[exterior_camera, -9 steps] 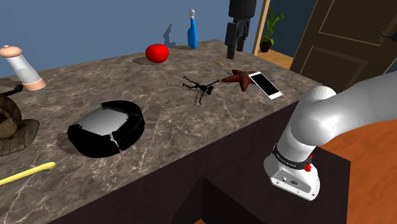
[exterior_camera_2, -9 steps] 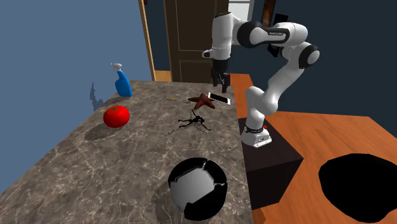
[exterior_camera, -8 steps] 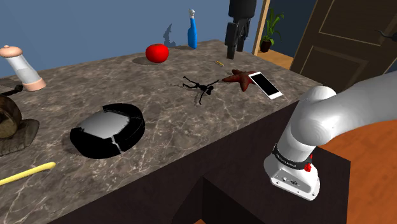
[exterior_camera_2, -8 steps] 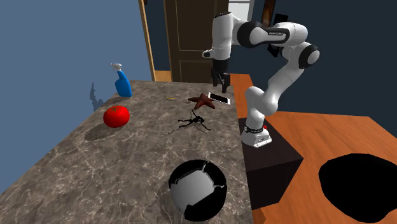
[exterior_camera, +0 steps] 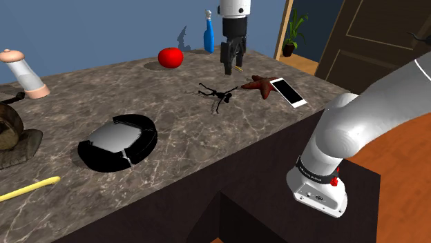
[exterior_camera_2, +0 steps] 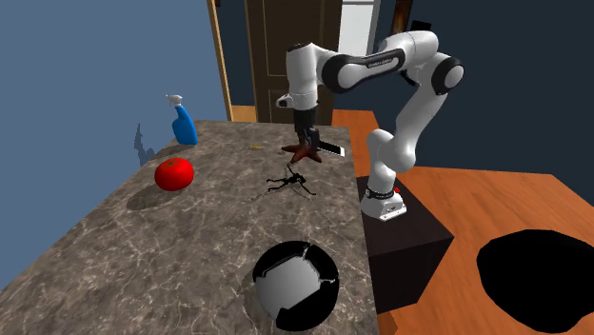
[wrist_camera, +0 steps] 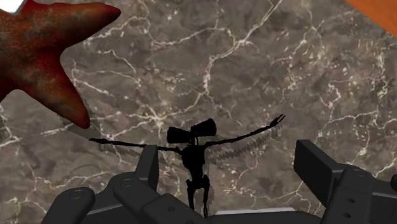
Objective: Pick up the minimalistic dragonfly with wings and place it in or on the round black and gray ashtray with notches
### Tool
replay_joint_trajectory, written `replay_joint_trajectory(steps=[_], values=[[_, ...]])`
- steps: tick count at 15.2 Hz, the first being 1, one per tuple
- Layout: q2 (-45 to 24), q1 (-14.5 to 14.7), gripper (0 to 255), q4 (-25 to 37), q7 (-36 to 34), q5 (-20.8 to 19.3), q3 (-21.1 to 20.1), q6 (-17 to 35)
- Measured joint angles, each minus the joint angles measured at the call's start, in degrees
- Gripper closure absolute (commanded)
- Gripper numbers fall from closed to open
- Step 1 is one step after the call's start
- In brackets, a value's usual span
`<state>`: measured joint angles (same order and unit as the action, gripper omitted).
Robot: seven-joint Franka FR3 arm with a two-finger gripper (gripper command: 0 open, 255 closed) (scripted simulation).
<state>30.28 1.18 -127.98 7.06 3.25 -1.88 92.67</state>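
The dragonfly (exterior_camera: pixel 215 93) is a thin black figure with spread wings, lying on the marble table between the tomato and the starfish. In the wrist view the dragonfly (wrist_camera: pixel 194 149) lies below my open gripper (wrist_camera: pixel 232 168), its body closer to one finger (wrist_camera: pixel 147 167) than the other, untouched. My gripper (exterior_camera: pixel 230 67) hangs above the table just beyond the dragonfly, fingers pointing down and holding nothing. The round black and grey ashtray (exterior_camera: pixel 117 141) sits nearer the table's front edge, towards the shoulder view's left. From the second exterior view come the gripper (exterior_camera_2: pixel 306 141), dragonfly (exterior_camera_2: pixel 292 181) and ashtray (exterior_camera_2: pixel 296 283).
A dark red starfish (exterior_camera: pixel 261 85) and a white phone (exterior_camera: pixel 289 91) lie beside the dragonfly near the table edge. A red tomato (exterior_camera: pixel 170 57) and blue spray bottle (exterior_camera: pixel 208 34) stand farther back. A pink-based jar (exterior_camera: pixel 24 74) and yellow stick (exterior_camera: pixel 27 188) are at the far left.
The arm has swung from over the table's edge by the phone towards the shoulder view's left and come lower, bringing the gripper over the table near the dragonfly.
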Motion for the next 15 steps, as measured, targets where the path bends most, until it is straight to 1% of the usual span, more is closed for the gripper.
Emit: replay_joint_trajectory(steps=[5, 8, 10, 15], values=[[-10.26, 0.0, 0, 2.31, 0.36, -0.32, -0.26, 5.1], [-17.95, -0.1, 0, 5.86, 0.69, -0.65, -0.28, 7.53], [-20.06, -0.08, 0, 6.34, 0.7, -0.71, -0.34, 8.5], [-20.81, 0.01, 0, 3.39, 0.71, -0.65, -0.46, 12.0]])
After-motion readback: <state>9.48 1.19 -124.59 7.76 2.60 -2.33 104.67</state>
